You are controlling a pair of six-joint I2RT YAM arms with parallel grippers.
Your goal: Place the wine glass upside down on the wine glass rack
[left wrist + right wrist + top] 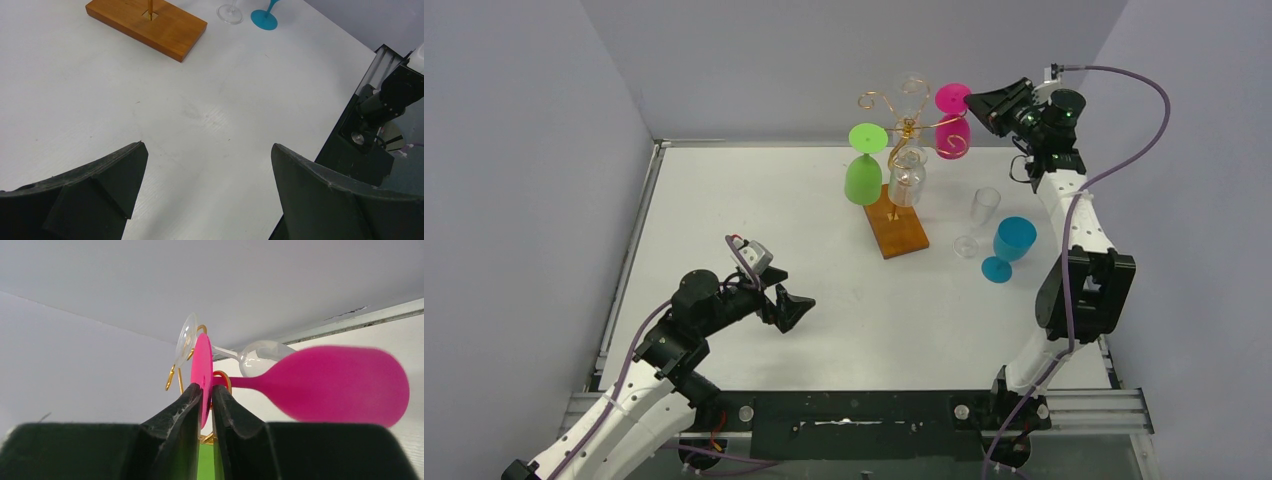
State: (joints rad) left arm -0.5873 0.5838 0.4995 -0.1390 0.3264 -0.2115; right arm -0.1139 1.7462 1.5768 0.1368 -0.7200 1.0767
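**Update: right fingers [187, 407] pinching the pink wine glass [340, 385] at the wine glass rack [897, 230]**

I'm seeing the right fingers squeezing almost together on the glass's flat foot, which sits edge-on between them. The glass is hanging upside down, bowl low, with its stem passing through a gold curl on the rack's right side. The left fingers [110, 185] are hovering spread wide over the table [225, 100], gripping nothing, well apart from the rack.

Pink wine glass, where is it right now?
In the top view, the pink wine glass is upside down at the right side of the wine glass rack. Its foot is pinched between the fingers of the right gripper.
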